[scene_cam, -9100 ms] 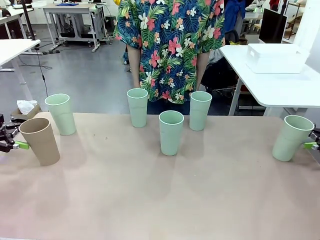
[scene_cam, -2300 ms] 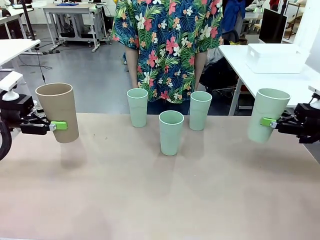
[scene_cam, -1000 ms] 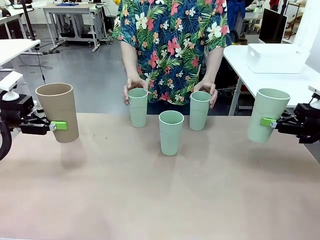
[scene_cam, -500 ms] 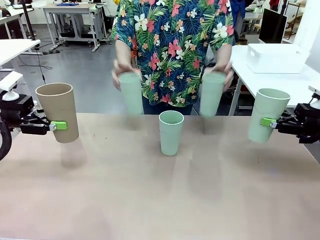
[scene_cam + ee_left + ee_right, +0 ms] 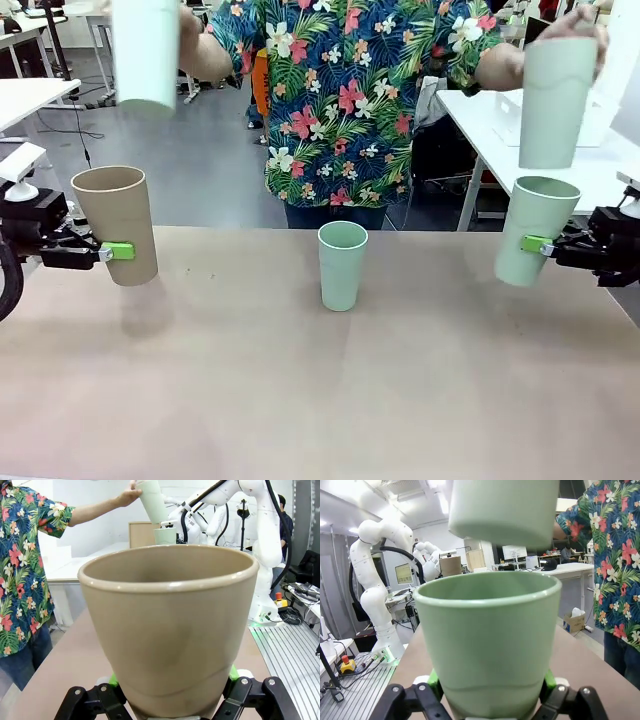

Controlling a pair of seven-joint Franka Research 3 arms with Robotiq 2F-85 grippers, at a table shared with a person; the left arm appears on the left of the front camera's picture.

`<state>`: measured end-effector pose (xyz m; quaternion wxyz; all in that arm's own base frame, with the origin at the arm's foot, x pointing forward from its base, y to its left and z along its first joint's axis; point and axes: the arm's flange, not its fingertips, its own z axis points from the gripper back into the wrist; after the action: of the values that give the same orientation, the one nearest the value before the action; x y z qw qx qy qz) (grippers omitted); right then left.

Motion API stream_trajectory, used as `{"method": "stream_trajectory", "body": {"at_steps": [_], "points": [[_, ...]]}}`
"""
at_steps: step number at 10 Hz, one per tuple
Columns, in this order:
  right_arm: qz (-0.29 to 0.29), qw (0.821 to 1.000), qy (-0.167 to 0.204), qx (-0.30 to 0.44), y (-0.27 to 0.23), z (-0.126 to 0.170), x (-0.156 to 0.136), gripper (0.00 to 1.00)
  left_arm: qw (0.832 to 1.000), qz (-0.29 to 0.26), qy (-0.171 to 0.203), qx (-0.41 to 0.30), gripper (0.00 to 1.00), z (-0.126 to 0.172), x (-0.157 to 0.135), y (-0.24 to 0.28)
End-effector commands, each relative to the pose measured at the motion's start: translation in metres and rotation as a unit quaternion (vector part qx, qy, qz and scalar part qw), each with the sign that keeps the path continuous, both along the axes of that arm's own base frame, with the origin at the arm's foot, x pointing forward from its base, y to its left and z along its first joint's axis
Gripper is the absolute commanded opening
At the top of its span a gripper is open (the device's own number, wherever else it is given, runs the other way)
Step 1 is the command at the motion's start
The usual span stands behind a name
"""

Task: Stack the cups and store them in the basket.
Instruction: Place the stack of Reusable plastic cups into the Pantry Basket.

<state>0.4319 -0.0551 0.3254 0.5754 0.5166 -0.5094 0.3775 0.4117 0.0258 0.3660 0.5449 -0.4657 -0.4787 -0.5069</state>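
My left hand (image 5: 112,252) is clamped on the tan cup (image 5: 115,222), one green pad pressed to its side low down. The cup is upright, mouth up, clear of the desk (image 5: 320,400) near its left edge. In my left wrist view the cup's wall blocks most of what lies ahead. My right hand (image 5: 540,244) is clamped the same way on a green cup (image 5: 535,230), upright and off the desk at the right edge. A lone cup (image 5: 342,265) stands upright on the desk, about midway between my hands and toward the far side, with nothing touching it. The person (image 5: 350,100) stands just behind it at the far edge, arms spread wide and a green cup in each hand. The high cup (image 5: 147,50) is held roughly over my tan cup with a wide gap between them. The low cup (image 5: 557,100) hangs just above the mouth of my green cup. In my right wrist view its base sits right over the rim, close but apart. The basket (image 5: 507,118) sits on a white side table (image 5: 560,185) beyond the desk's far right corner, apart from the desk. The low cup and the person's forearm hide its middle, so I see only its ends. That arm and cup lie between my right hand and the basket.
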Motion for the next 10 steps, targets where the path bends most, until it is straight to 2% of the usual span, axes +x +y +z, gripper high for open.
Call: {"method": "stream_trajectory", "body": {"at_steps": [1,10], "points": [[0.0,1.0,-0.003,0.0,0.0009,0.0038,0.0003,0.86,1.0,0.0,-0.005,-0.001,0.83,0.0013,-0.0018,-0.0008],[0.0,1.0,-0.003,0.0,0.0009,0.0038,0.0003,0.86,1.0,0.0,-0.005,-0.001,0.83,0.0013,-0.0018,-0.0008]]}}
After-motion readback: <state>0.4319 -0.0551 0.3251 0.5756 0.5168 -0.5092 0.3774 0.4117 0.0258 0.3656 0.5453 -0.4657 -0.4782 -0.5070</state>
